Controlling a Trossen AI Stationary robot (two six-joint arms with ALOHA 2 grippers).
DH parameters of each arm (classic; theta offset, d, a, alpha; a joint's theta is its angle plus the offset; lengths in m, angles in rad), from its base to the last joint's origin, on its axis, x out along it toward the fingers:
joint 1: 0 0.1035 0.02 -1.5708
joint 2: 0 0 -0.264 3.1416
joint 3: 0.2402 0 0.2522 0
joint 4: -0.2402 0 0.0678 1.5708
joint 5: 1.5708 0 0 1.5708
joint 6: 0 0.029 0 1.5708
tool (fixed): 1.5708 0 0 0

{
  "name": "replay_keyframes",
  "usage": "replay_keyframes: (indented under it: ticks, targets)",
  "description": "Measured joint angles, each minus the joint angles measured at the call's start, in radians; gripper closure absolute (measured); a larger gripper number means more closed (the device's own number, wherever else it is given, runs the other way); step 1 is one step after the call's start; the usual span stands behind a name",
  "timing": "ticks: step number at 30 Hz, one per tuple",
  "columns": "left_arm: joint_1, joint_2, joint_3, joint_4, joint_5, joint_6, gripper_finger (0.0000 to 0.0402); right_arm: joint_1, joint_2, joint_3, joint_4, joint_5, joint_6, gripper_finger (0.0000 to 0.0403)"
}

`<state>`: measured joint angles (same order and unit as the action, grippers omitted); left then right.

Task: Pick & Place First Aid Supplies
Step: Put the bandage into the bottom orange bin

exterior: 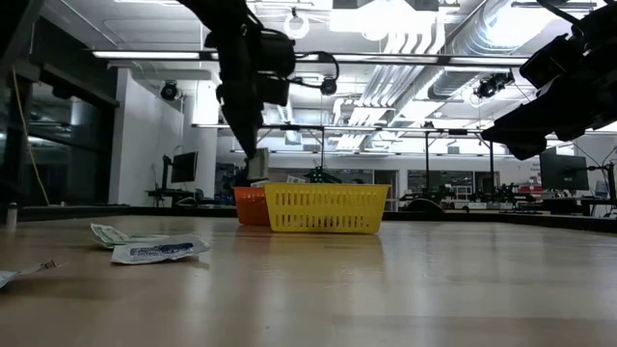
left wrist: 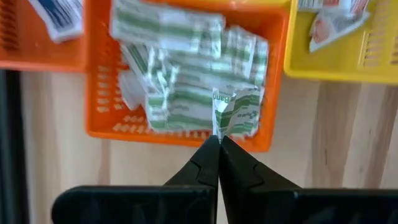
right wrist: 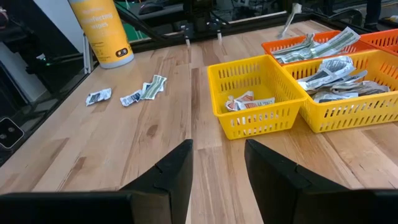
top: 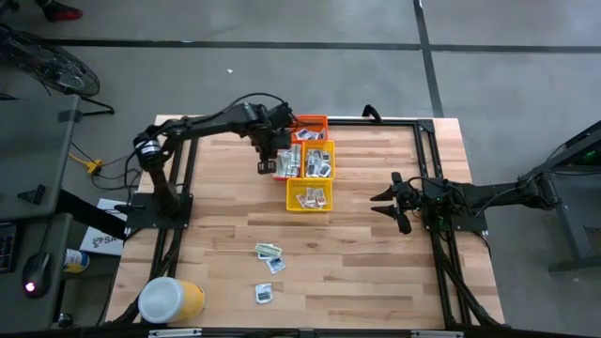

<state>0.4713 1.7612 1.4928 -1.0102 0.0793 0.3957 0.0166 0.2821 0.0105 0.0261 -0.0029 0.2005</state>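
My left gripper [left wrist: 219, 142] hangs over the cluster of baskets at the table's far middle [top: 279, 161], shut on one pale green-and-white packet [left wrist: 239, 109]. Straight below it is an orange basket [left wrist: 99, 127] full of the same green-and-white packets [left wrist: 180, 74]. In the low view the held packet [exterior: 257, 166] shows just above the baskets' rims. Three loose packets [top: 269, 252] lie flat on the wood nearer the front. My right gripper [right wrist: 217, 165] waits open at the table's right side [top: 379, 204], holding nothing. My left gripper pinches the green-and-white packet by one edge [left wrist: 219, 126] between its two fingertips. The fingers come from above, pointing steeply down. The packet is crumpled, sticks out beyond the tips and is lifted clear over the orange basket.
Two yellow baskets [top: 320, 161] [top: 309, 196] and another orange one [top: 310, 124] with packets stand by the filled basket. A yellow tub with a white lid [top: 169, 300] stands at the near left corner. Bare wood lies between the baskets and the loose packets.
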Motion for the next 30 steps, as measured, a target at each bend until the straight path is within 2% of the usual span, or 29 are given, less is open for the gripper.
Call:
replay_keyframes:
  ticks: [7, 18, 21, 27, 30]
  targets:
    - [0.000, 0.072, 0.070, -0.010, 0.015, 0.005, 0.0401, 0.000, 0.000, 0.000, 0.000, 0.000, 0.000, 0.0263]
    - [0.000, 0.135, 0.081, 0.007, -0.008, 0.035, 0.0396, 0.000, 0.000, 0.000, 0.000, 0.000, 0.000, 0.0263]
    - [0.000, 0.136, 0.081, 0.012, -0.008, 0.051, 0.0367, 0.000, 0.000, 0.000, 0.000, 0.000, 0.000, 0.0263]
    - [0.000, 0.136, 0.081, 0.005, -0.036, 0.081, 0.0284, 0.000, 0.000, 0.000, 0.000, 0.000, 0.000, 0.0263]
    - [0.000, 0.136, 0.081, 0.002, -0.083, 0.083, 0.0259, 0.000, 0.000, 0.000, 0.000, 0.000, 0.000, 0.0263]
